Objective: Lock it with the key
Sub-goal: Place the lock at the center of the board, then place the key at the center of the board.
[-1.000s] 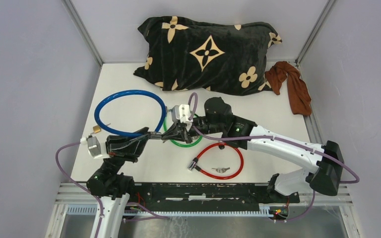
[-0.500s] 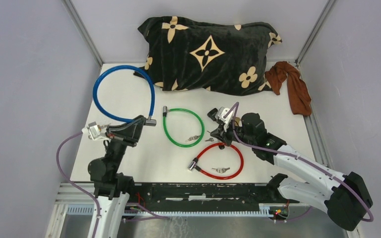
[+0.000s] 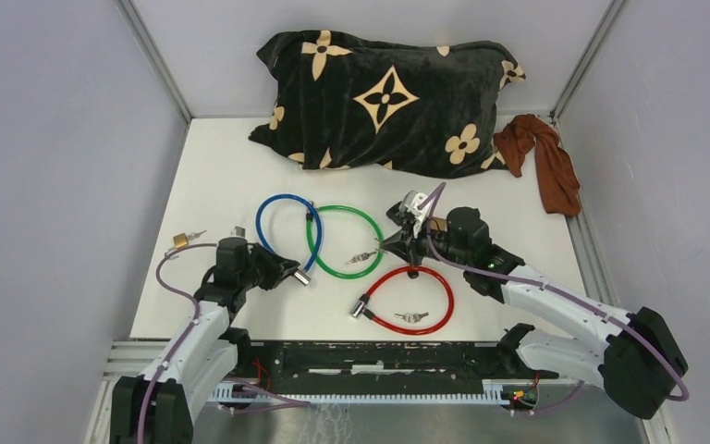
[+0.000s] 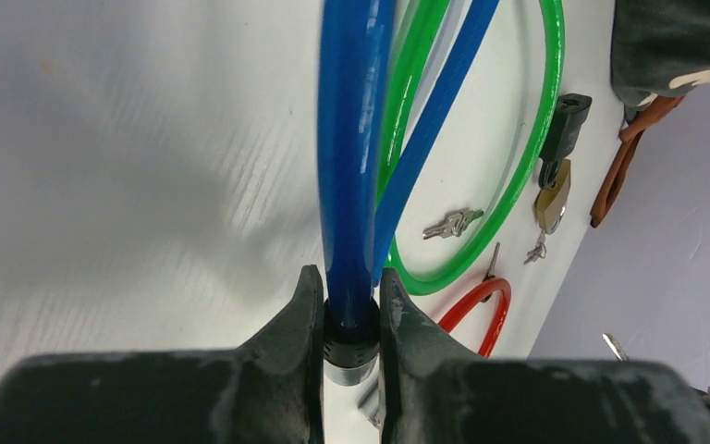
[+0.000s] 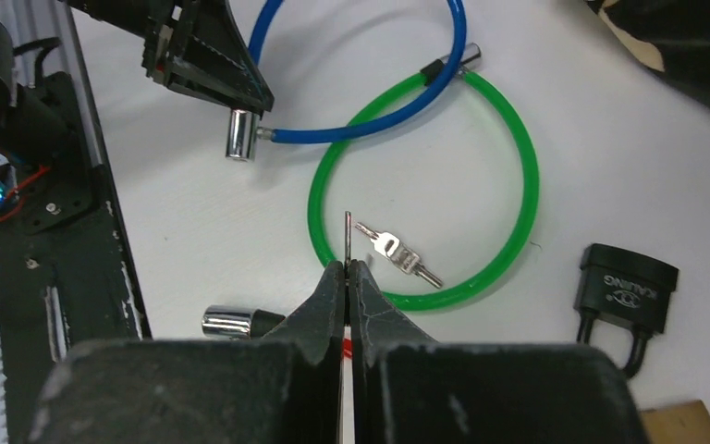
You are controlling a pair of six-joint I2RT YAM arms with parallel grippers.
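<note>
The blue cable lock (image 3: 282, 222) lies as a closed loop left of centre, overlapping the green one. My left gripper (image 3: 284, 270) is shut on the black collar by its silver lock cylinder (image 3: 302, 277); the left wrist view shows the collar (image 4: 351, 326) pinched between the jaws (image 4: 349, 289). The cable's pin end (image 5: 462, 61) is in the lock cylinder. My right gripper (image 3: 391, 242) is shut on a thin key (image 5: 347, 233) that sticks out past its fingertips (image 5: 347, 268), over the green loop and apart from the cylinder (image 5: 238, 146).
A green cable loop (image 3: 342, 240) holds a loose pair of keys (image 3: 362, 256). A red cable lock (image 3: 413, 296) with keys lies near the front. A black padlock (image 5: 627, 291) and a brass padlock (image 3: 180, 240) lie about. A dark pillow (image 3: 388, 92) and a brown cloth (image 3: 545, 157) are at the back.
My left arm has dropped low and dragged the blue cable right, so its loop is smaller and crosses the green one. My right gripper drew back right earlier and is moving now.
</note>
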